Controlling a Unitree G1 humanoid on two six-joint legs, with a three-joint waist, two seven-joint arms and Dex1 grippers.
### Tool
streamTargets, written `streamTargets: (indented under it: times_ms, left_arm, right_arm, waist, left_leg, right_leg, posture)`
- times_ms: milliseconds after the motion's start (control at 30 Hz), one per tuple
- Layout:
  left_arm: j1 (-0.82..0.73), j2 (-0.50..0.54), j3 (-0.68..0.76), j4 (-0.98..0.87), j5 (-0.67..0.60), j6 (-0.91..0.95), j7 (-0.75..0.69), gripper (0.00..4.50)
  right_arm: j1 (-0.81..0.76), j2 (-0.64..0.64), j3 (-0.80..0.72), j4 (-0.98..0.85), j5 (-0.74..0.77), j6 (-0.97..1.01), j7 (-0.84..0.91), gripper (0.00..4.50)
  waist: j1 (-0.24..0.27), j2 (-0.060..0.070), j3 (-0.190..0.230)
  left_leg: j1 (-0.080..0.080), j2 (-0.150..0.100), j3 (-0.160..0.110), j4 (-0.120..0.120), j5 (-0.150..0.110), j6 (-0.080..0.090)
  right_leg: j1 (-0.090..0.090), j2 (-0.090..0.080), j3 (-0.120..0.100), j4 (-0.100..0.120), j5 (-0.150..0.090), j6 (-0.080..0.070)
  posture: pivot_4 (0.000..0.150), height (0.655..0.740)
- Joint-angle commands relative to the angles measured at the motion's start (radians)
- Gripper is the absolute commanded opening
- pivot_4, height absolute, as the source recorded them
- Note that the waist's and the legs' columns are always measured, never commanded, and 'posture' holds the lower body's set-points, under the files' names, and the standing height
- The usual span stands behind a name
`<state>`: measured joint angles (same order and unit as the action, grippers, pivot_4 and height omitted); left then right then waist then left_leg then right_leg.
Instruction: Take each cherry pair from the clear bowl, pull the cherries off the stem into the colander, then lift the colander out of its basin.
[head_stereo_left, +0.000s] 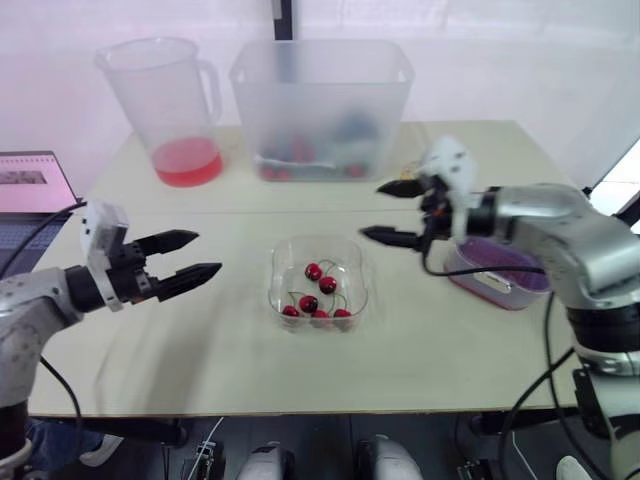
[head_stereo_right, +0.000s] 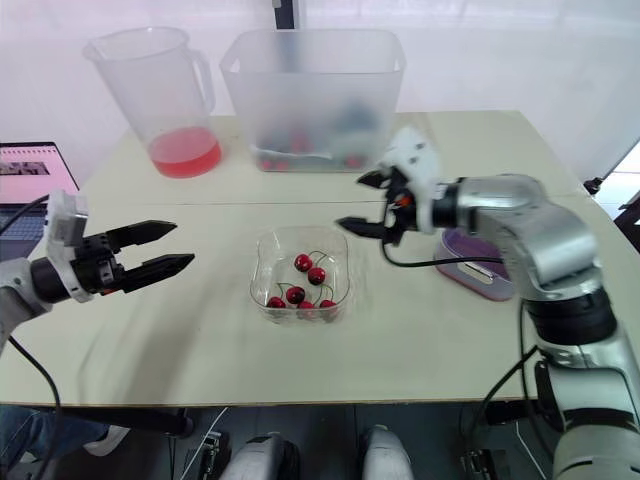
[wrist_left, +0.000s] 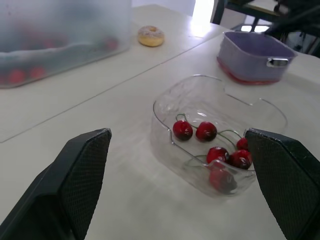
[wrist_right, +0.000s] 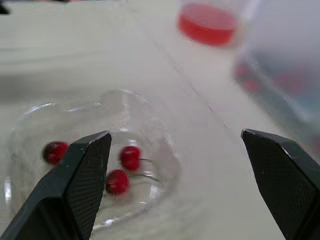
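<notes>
Cherries (head_stereo_left: 327, 284) are sitting in the bowl (head_stereo_left: 346, 260) mid-table, left gripper (head_stereo_left: 208, 252) spread wide and empty off to its left, right gripper (head_stereo_left: 371, 210) also wide open and empty, hanging by its far right corner.

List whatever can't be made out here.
- Frosted basin: in the head views its cloudy wall blurs the contents. No colander is distinguishable, only red blotches.
- Cherries in the clear bowl: they overlap, so pairs can't be counted.
- Laptop: cut off by the left edge.
- Purple container: in the left wrist view its wall hides the inside.
</notes>
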<state>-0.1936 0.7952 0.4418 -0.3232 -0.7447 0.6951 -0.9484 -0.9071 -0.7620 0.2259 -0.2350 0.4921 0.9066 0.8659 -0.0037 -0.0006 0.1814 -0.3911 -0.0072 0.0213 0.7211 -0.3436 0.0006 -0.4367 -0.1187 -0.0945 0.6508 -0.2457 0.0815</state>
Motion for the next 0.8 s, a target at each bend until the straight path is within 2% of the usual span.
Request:
streamTargets:
  times_ms: [33, 100, 233, 567, 600, 633, 700, 800]
  left_arm:
    - [0.03, -0.014, 0.014, -0.073, 0.0, -0.04, 0.037, 4.5]
    - [0.053, -0.022, 0.018, -0.096, -0.016, -0.04, 0.045, 4.5]
    - [0.111, -0.024, 0.074, -0.148, -0.104, -0.013, 0.048, 4.5]
    - [0.194, 0.019, 0.075, -0.19, -0.092, -0.061, 0.022, 4.5]
    - [0.199, 0.024, 0.071, -0.193, -0.087, -0.065, 0.02, 4.5]
    - [0.202, 0.026, 0.07, -0.195, -0.088, -0.064, 0.02, 4.5]
    - [0.209, 0.027, 0.078, -0.203, -0.116, -0.054, 0.016, 4.5]
    - [0.226, 0.048, 0.077, -0.214, -0.115, -0.048, 0.003, 4.5]
  right_arm:
    - [-0.059, 0.084, 0.105, -0.008, -0.013, 0.111, -0.009, 4.45]
    - [-0.063, 0.136, 0.147, 0.005, -0.041, 0.132, -0.039, 4.45]
    - [-0.078, 0.165, 0.261, 0.04, -0.116, 0.149, -0.04, 4.45]
    - [-0.122, 0.273, 0.341, 0.154, -0.22, 0.257, -0.115, 4.45]
    - [-0.123, 0.274, 0.351, 0.162, -0.231, 0.257, -0.116, 3.88]
    - [-0.125, 0.272, 0.361, 0.167, -0.241, 0.257, -0.115, 3.64]
    - [-0.129, 0.258, 0.384, 0.165, -0.261, 0.255, -0.108, 2.76]
    - [-0.128, 0.256, 0.385, 0.165, -0.272, 0.262, -0.103, 2.76]
  waist:
    - [-0.002, -0.001, -0.001]
    - [-0.007, -0.002, -0.001]
    - [-0.007, -0.002, -0.001]
    - [-0.008, -0.001, -0.001]
    - [-0.008, -0.001, -0.001]
    - [-0.009, -0.001, -0.001]
    - [-0.009, -0.001, -0.001]
    - [-0.011, -0.001, -0.001]
  left_leg:
    - [0.0, 0.0, 0.0, 0.0, 0.0, 0.0]
    - [0.0, 0.0, 0.0, 0.0, 0.0, 0.0]
    - [0.0, 0.0, 0.0, 0.0, 0.0, 0.0]
    - [0.0, 0.0, 0.0, -0.001, 0.0, 0.0]
    - [0.0, 0.0, 0.0, -0.001, 0.0, 0.0]
    - [0.0, 0.0, 0.0, 0.0, 0.0, 0.0]
    - [0.0, 0.0, 0.0, 0.0, 0.0, 0.0]
    - [0.0, 0.0, 0.0, -0.001, 0.0, 0.0]
  right_leg:
    - [0.0, 0.0, 0.0, 0.0, 0.0, 0.0]
    - [0.0, 0.0, 0.0, 0.0, 0.0, 0.0]
    - [0.0, 0.0, 0.0, 0.0, 0.0, 0.0]
    - [-0.001, 0.0, -0.001, 0.001, 0.0, 0.0]
    - [-0.001, 0.0, -0.001, 0.001, 0.0, 0.0]
    - [-0.001, 0.0, -0.001, 0.001, 0.0, 0.0]
    - [-0.001, 0.0, -0.001, 0.001, 0.0, 0.0]
    - [-0.001, 0.0, -0.001, 0.001, 0.0, 0.0]
  posture:
    - [0.15, 0.6886]
    - [0.15, 0.6886]
    - [0.15, 0.6886]
    - [0.15, 0.6886]
    - [0.15, 0.6886]
    - [0.15, 0.6886]
    - [0.15, 0.6886]
    - [0.15, 0.6886]
